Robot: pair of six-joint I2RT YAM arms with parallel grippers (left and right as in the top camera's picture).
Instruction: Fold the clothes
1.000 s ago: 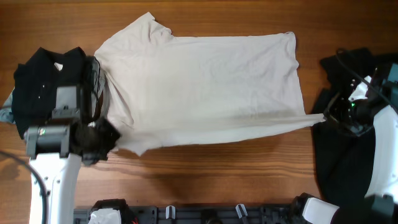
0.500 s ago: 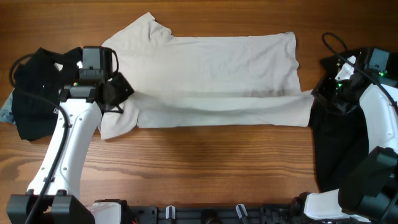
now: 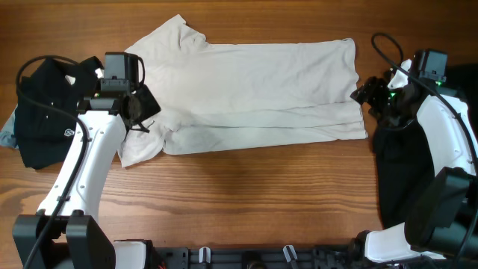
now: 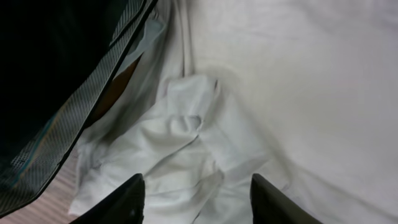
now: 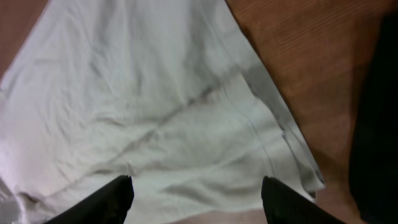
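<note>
The cream T-shirt (image 3: 254,82) lies spread across the table, its near long edge folded up over the body as a flat band (image 3: 261,131). My left gripper (image 3: 147,112) hangs open over the bunched sleeve (image 4: 186,143), with nothing between its fingers (image 4: 134,200). At the hem end my right gripper (image 3: 364,93) is open too, and the folded hem corner (image 5: 292,155) lies loose below it. In the wrist views the left gripper (image 4: 199,198) and the right gripper (image 5: 196,194) show only slack cloth under them. One sleeve (image 3: 175,33) points to the far side.
A black garment with a small white logo (image 3: 45,112) lies heaped at the left, beside the left arm. Another black garment (image 3: 403,172) lies at the right under the right arm; its edge (image 5: 379,124) shows near the hem. Bare wooden table (image 3: 246,194) runs along the front.
Both grippers carried the shirt's near edge away from the table front and laid it over the body. Both have opened and let go of the cloth.
</note>
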